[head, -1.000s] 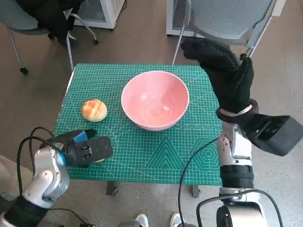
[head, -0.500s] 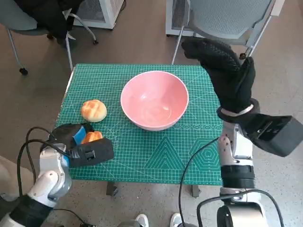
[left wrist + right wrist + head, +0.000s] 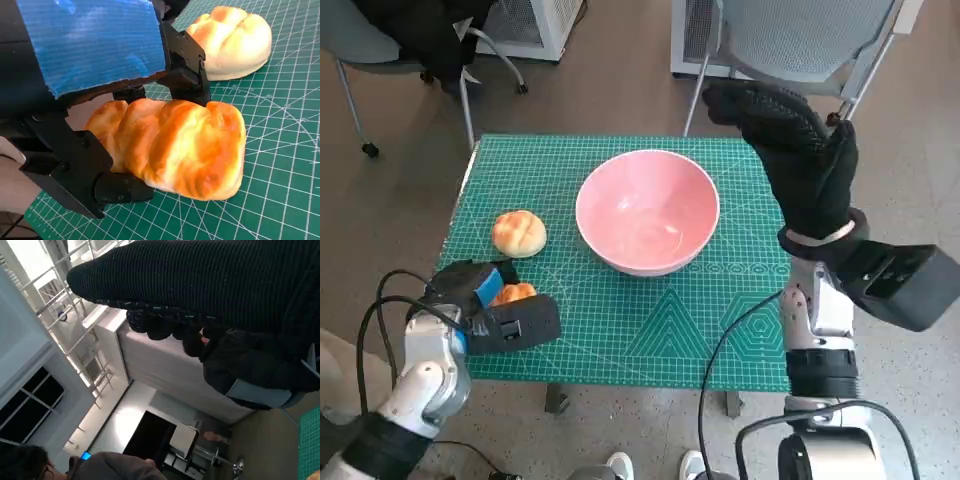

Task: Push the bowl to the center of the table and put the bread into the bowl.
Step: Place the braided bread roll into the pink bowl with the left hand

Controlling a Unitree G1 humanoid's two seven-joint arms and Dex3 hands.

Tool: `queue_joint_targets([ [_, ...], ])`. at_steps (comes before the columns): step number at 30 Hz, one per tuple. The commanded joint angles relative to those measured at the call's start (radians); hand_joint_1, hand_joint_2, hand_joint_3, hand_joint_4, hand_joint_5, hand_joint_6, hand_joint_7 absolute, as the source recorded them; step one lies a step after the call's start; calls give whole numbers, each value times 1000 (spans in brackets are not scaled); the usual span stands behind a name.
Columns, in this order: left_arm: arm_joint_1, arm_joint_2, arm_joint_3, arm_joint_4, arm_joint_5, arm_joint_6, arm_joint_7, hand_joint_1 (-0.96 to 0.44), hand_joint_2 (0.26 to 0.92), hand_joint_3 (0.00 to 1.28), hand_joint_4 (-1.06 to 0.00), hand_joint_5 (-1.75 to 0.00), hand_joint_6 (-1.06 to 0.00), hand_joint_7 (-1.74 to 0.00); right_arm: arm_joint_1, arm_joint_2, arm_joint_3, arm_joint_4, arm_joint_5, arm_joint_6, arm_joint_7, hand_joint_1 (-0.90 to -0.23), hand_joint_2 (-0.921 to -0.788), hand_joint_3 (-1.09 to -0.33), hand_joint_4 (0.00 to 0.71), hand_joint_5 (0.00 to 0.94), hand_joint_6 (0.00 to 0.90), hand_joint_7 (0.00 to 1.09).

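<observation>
Bowl (image 3: 647, 211), pink and upright, is sitting at about the middle of the green cutting mat (image 3: 720, 320) that is covering the table, slightly toward twelve o'clock in the head view. A round bread roll (image 3: 519, 233) is lying on the mat at nine o'clock from the bowl, near it but not touching. A second piece, a ridged golden loaf of bread (image 3: 177, 145), is lying at roughly eight o'clock from the bowl, near the mat's front left corner and just beside the round roll.

The left hand (image 3: 492, 308), black with blue tape over its back, is closing around this loaf: in the left wrist view its black fingers (image 3: 187, 70) are pressing on the loaf's far side while the lower part of the hand is meeting its near side, so the loaf is being clamped between them. The loaf's underside is appearing to rest on the mat; whether it is lifted at all cannot be told.

The right hand (image 3: 790, 150), in its black knitted glove, is hanging above the mat's edge at two o'clock from the bowl, apart from it and holding nothing, with its fingers extended.

A grey chair (image 3: 800, 40) is standing beyond the table at one o'clock. In the right wrist view a person (image 3: 75, 467) is showing in the background.
</observation>
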Motion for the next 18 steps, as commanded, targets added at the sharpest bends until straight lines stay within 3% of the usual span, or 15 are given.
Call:
queue_joint_targets([
  [1,16,-5,12,14,-6,-24,-4,6,662,683,-477,-1634,-540,-1228,20,-1,-3,8,9,5,9,-722,-921,-816,42,0,-1,239],
  [11,26,6,43,-41,-3,-27,-30,6,589,787,-492,-1689,-592,-1183,20,0,-3,9,8,6,8,-722,-921,-818,41,0,-1,238],
  [18,37,23,101,-175,-7,-14,-81,6,594,728,-562,-1603,-634,-1117,17,-2,-5,16,7,4,8,-722,-921,-819,40,0,-1,236],
])
